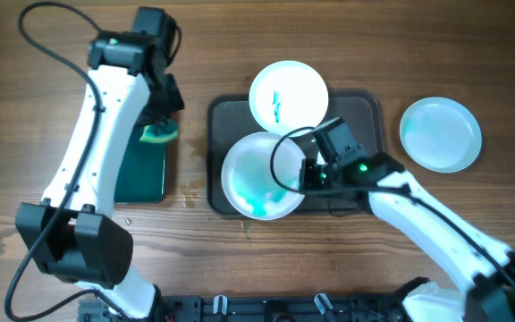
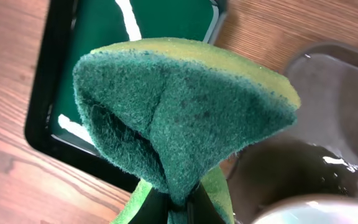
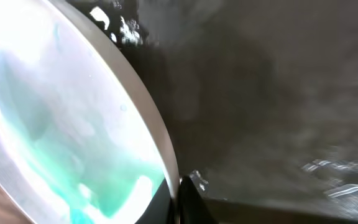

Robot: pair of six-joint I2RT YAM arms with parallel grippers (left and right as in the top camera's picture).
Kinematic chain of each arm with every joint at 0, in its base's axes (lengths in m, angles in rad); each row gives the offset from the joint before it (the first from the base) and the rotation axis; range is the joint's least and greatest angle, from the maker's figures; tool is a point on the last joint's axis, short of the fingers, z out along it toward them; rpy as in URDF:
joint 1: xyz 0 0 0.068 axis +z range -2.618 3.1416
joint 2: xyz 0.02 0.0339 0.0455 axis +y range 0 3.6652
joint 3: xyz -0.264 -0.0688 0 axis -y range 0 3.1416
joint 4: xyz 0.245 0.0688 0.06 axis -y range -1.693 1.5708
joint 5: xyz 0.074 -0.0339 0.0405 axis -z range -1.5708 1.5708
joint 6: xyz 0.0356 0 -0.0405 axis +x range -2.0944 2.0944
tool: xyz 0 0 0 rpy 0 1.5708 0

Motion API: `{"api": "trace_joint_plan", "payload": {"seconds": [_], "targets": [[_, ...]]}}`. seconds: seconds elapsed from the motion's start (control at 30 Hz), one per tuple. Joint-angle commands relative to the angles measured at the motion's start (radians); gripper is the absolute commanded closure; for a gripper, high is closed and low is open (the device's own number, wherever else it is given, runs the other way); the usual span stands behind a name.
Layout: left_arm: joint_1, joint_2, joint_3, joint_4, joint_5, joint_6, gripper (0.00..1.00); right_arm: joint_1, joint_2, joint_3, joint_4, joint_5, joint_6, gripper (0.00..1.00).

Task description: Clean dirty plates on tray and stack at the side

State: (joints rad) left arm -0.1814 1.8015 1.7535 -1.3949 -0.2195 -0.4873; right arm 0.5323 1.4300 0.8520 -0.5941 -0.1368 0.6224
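Plate (image 1: 257, 174) at the tray's (image 1: 362, 114) near left corner is the one in hand. It carries a broad teal smear and sits tipped up rather than flat. The right tool (image 1: 308, 175) is pinched on its right rim, and the wrist view shows the fingertips (image 3: 180, 198) right at that edge.

A second plate (image 1: 289, 94) rests at the tray's far edge with a small teal streak in its middle, untouched by either arm. A third plate (image 1: 440, 133) lies on the surface (image 1: 472, 54), right of the tray and apart from it. It shows no smear, only a faint tint.

The left tool (image 2: 180, 210) is clamped on a folded green sponge (image 2: 185, 118), which hangs above the small tray (image 1: 141, 174), well left of the held plate.

I judge the step to be moving the first of the two dirty plates to the side. Next, the right arm needs to carry the plate up and to the right, while the sponge stays over the small tray. The right tool must hold the rim firmly, since the tray looks wet and a tilted plate could slip.
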Motion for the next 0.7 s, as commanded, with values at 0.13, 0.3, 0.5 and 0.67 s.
{"api": "trace_joint_plan", "payload": {"seconds": [0.13,0.3,0.5,0.67], "targets": [[0.027,-0.006,0.013,0.002,0.0,0.013,0.96,0.097,-0.146,0.129,-0.179,0.516,-0.018,0.96],[0.027,-0.006,0.013,0.001,-0.002,0.036,0.96,0.146,-0.147,0.211,-0.27,0.747,-0.026,0.96],[0.026,-0.006,0.013,-0.009,-0.002,0.035,0.96,0.2,-0.148,0.251,-0.287,0.917,-0.127,0.96],[0.026,-0.006,0.013,-0.009,-0.002,0.035,0.96,0.287,-0.147,0.298,-0.289,1.119,-0.222,0.96]]}}
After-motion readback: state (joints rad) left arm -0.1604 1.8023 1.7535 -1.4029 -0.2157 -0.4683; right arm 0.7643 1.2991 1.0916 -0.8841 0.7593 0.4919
